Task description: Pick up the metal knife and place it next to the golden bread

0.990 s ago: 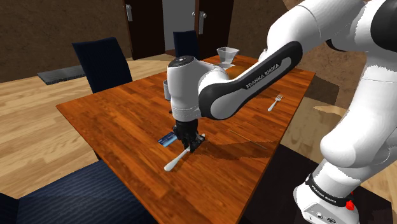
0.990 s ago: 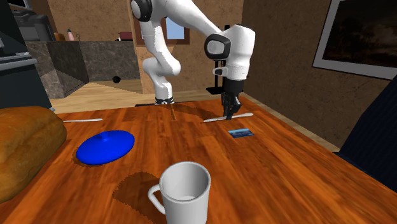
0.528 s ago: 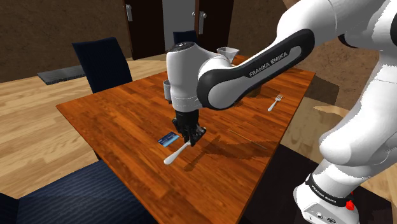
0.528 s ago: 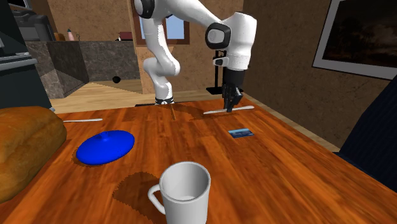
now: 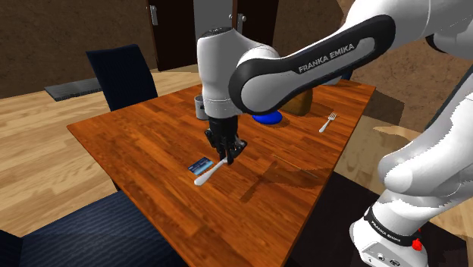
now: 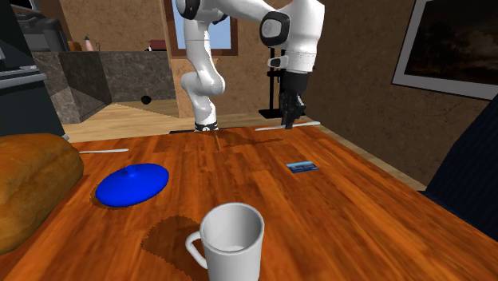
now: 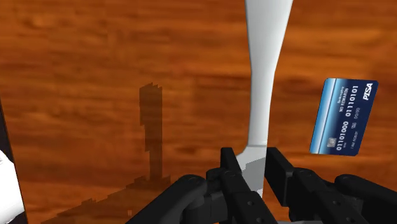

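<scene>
I have the claw (image 5: 226, 157) pinching the knife (image 5: 206, 176) near its middle, both black fingers pressed onto it and the long pale rest of it sticking out past them, as the wrist view shows plainly (image 7: 267, 76). The knife looks lifted clear of the table (image 5: 136, 136), since its shadow lies apart from it on the wood, and a blue card (image 5: 199, 164) lies flat just beside and below it. So I judge the pick-up as done and the carry as the step in hand. In the second exterior view the claw (image 6: 289, 120) hangs over the far side of the table, while the bread (image 6: 32, 187) sits at the near left, well apart from it, with a blue dish (image 6: 132, 184) between them and a white mug (image 6: 231, 239) in the near foreground. Next I need to swing across over the dish, stay high enough to clear it, then come down beside the loaf without nudging it. Held near its middle, the knife may still pivot in the grip, so I would go gently
</scene>
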`<move>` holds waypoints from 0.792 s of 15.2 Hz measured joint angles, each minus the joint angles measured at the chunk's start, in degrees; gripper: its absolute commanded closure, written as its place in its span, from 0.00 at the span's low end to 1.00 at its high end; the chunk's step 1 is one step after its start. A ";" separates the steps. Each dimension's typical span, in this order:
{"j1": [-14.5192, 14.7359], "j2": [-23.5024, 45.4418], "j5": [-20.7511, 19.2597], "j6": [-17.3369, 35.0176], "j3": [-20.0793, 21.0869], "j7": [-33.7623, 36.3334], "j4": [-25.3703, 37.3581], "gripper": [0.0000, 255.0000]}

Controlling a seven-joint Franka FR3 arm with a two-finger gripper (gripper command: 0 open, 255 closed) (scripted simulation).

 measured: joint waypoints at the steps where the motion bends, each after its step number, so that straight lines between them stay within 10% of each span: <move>1: -0.26 -0.75 0.83 -0.67 0.05 -0.67 0.57 1.00; 12: 0.40 -8.70 8.76 -8.80 -3.61 -7.01 6.87 1.00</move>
